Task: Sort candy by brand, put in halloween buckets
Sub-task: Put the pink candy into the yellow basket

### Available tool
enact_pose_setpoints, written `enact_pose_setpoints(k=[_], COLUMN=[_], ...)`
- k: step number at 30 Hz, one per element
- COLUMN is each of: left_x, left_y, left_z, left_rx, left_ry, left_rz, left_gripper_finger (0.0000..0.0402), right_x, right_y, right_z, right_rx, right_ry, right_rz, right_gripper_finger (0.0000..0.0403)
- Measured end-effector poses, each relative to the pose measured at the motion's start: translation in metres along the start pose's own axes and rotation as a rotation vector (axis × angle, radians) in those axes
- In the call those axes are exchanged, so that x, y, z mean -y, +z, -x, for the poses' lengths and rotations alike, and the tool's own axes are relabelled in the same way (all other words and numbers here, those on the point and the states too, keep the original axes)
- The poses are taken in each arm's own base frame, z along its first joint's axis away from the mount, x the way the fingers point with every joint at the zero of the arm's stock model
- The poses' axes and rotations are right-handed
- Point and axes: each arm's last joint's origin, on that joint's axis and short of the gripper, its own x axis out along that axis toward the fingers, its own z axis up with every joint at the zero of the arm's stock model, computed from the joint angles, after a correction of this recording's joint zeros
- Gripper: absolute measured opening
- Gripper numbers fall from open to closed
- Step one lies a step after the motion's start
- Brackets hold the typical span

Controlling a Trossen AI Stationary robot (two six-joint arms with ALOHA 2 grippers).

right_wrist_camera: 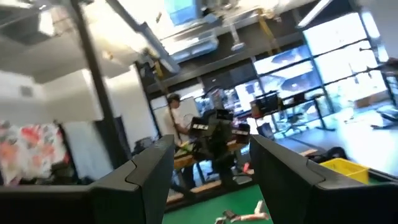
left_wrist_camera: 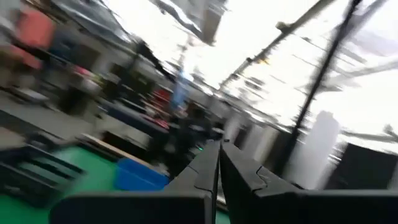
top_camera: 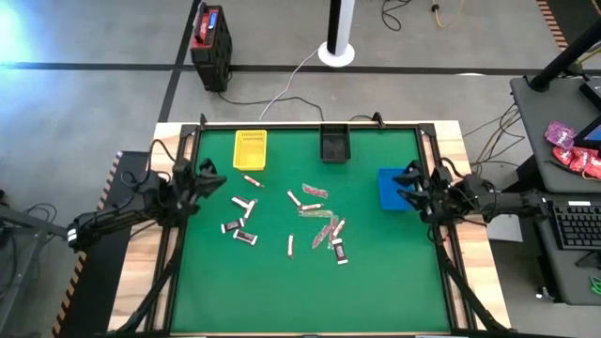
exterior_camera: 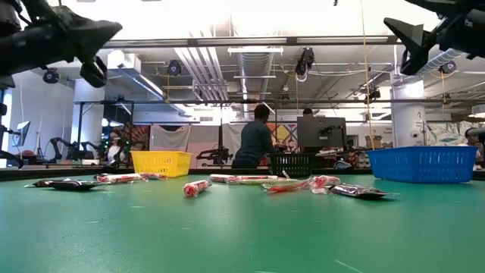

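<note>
Several small wrapped candy bars point(top_camera: 315, 214) lie scattered on the green mat's middle; in the low view they form a row point(exterior_camera: 227, 180). The yellow bin point(top_camera: 250, 149) and the black bin point(top_camera: 335, 144) stand at the far edge, the blue bin point(top_camera: 392, 188) near the right edge. My left gripper point(top_camera: 212, 178) hovers high at the left side, left of the candy, its fingers shut together point(left_wrist_camera: 219, 163). My right gripper point(top_camera: 410, 180) hovers high at the right side, beside the blue bin, fingers open point(right_wrist_camera: 211, 163). Neither holds anything.
The green mat has free room along its near half point(top_camera: 310, 291). A black-and-red box point(top_camera: 210, 42) stands on the floor beyond the table. A person point(exterior_camera: 255, 140) stands in the room behind. A desk with a keyboard point(top_camera: 575, 225) sits right of the table.
</note>
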Motion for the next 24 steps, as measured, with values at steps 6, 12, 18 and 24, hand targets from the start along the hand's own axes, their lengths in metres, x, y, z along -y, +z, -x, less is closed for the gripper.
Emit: enact_pose_setpoints(k=[6, 12, 18, 24], left_x=[-0.004, -0.006, -0.007, 0.009], left_y=[0.002, -0.001, -0.015, -0.023], left_z=[0.000, -0.002, -0.009, -0.025], left_rx=[0.067, 0.042, -0.059, -0.106], left_ry=[0.120, 0.137, 0.171, 0.148], left_rz=[-0.066, 0.081, 0.195, 0.249], left_gripper_finger=[0.0000, 0.0000, 0.0000, 0.0000], right_x=[0.005, 0.003, -0.001, 0.000], right_y=[0.000, 0.009, 0.017, 0.014], right_z=[-0.010, -0.027, -0.051, -0.064], right_rx=[-0.107, -0.268, -0.433, -0.528], right_ry=[-0.221, -0.387, -0.457, -0.503], right_rz=[0.010, 0.018, 0.047, 0.034], right_gripper_finger=[0.0203, 0.0203, 0.0203, 0.0203])
